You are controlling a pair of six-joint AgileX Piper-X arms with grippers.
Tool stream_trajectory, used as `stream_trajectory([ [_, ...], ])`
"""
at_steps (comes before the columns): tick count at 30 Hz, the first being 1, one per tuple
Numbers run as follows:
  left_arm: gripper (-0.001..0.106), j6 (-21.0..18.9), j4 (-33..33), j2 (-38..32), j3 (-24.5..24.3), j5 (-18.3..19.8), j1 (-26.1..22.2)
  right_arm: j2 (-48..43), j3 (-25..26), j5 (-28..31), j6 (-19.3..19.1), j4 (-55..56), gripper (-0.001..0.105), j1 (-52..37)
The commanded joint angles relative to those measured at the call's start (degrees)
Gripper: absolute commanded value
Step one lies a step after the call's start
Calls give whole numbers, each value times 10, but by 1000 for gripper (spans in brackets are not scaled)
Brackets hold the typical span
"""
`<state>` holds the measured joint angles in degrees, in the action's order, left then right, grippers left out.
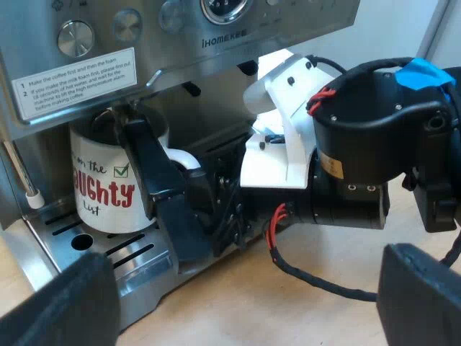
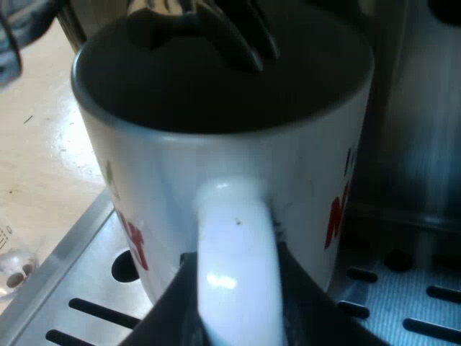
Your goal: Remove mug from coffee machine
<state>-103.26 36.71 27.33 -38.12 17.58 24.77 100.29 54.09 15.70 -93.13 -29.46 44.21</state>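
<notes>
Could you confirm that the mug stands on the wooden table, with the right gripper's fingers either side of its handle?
Not quite: the mug stands on the machine's drip tray, not the wooden table, as the left wrist view shows. The fingers of the right gripper are indeed either side of its handle.

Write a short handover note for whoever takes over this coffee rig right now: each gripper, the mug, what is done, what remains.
The left gripper is open and holds nothing, above the table.
The right gripper is shut on the handle of the mug, one finger against each side.
The mug stands upright on the drip tray of the espresso machine, under its spouts.
Done: handle gripped.
Left: lift the mug, draw it clear of the machine, set it down on the table.
</notes>
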Motion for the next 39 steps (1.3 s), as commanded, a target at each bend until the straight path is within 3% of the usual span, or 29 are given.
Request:
stream_trajectory([
  [1,79,-7,-6,0,-1,3,2,-21,4,-5,-10,-14,0,1],
  [6,79,-7,-6,0,-1,3,2,-30,4,-5,-14,-6,0,3],
  [11,79,-7,-6,0,-1,3,2,-45,4,8,-51,44,0,23],
  [19,79,-7,-6,0,-1,3,2,-61,-3,39,-52,74,0,38],
  [23,79,-7,-6,0,-1,3,2,-87,-38,70,-49,74,0,40],
  [39,79,-7,-6,0,-1,3,2,-282,-199,75,-46,85,0,42],
])
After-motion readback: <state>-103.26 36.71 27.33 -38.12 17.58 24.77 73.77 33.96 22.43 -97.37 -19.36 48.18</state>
